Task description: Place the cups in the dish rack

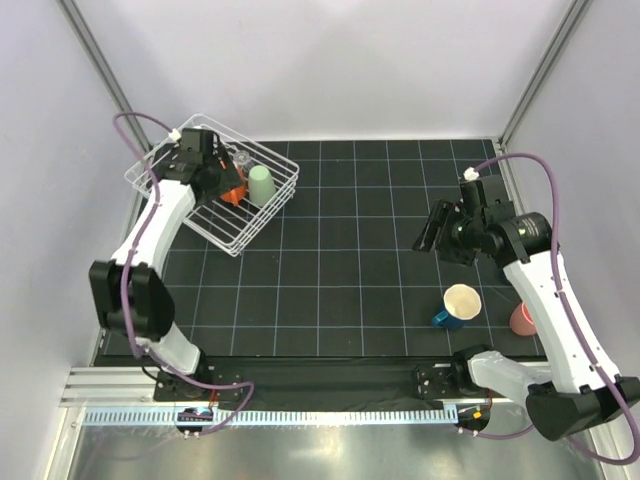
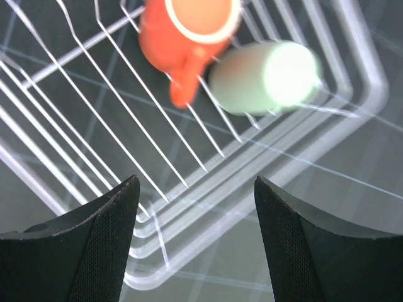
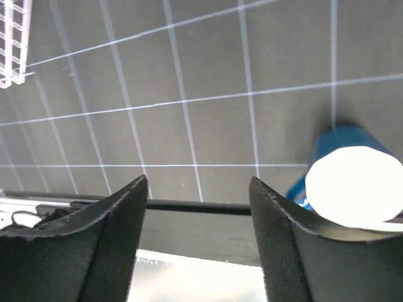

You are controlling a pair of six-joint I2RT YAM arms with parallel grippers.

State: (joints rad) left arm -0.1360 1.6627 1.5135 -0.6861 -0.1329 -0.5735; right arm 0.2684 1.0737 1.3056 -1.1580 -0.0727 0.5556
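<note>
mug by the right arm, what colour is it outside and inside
The mug is dark blue outside and cream inside, clearest in the top external view.

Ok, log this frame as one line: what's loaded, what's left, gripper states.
in dish rack: orange cup, green cup | on mat: blue mug, pink cup | left gripper: open, over rack | right gripper: open, empty

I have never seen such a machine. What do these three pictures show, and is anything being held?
Two robot arms are bolted at a table's near edge. The big picture looks down from above; the other two come from a camera on each wrist. The left pincer hangs open over the white wire dish rack, which holds an orange cup, a pale green cup and what looks like a clear glass. The right pincer is open too, above the dark mat. A blue mug and a pink cup wait on the mat. Nothing is held.
</note>
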